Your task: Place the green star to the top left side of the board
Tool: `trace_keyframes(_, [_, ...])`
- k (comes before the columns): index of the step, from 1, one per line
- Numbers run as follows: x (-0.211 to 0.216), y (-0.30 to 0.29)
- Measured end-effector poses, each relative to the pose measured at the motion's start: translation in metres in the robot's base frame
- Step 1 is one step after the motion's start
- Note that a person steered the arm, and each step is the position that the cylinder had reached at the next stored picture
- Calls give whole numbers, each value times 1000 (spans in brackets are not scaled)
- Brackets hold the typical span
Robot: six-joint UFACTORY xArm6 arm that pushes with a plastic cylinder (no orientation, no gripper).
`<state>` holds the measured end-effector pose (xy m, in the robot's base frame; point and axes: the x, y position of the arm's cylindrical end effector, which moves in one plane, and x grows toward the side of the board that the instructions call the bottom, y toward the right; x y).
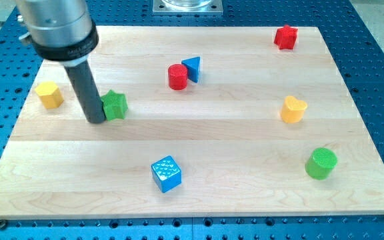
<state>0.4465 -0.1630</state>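
Observation:
The green star (116, 105) lies on the wooden board (199, 133) at the view's left, about mid-height. My tip (96, 121) rests on the board right against the star's left side, touching it. The dark rod rises from there toward the view's top left and hides a strip of the board behind it.
A yellow block (49, 95) sits left of my tip near the board's left edge. A red cylinder (177, 77) and a blue triangle (192, 69) stand together at upper centre. A red block (286, 37), a yellow heart-like block (293, 109), a green cylinder (321, 163) and a blue cube (166, 174) lie elsewhere.

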Motion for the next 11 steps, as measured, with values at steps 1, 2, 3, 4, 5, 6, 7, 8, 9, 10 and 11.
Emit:
trace_keyframes(1, [30, -8])
trace_keyframes(2, [20, 29])
trace_keyframes(3, [11, 45])
trace_keyframes(4, [-38, 40])
trace_keyframes(5, [-36, 40])
trace_keyframes(6, [-67, 29])
trace_keyframes(7, [-125, -22])
trace_keyframes(8, [-72, -28])
trace_keyframes(9, [-104, -55])
trace_keyframes(10, [-159, -58])
trace_keyframes(11, [-155, -61])
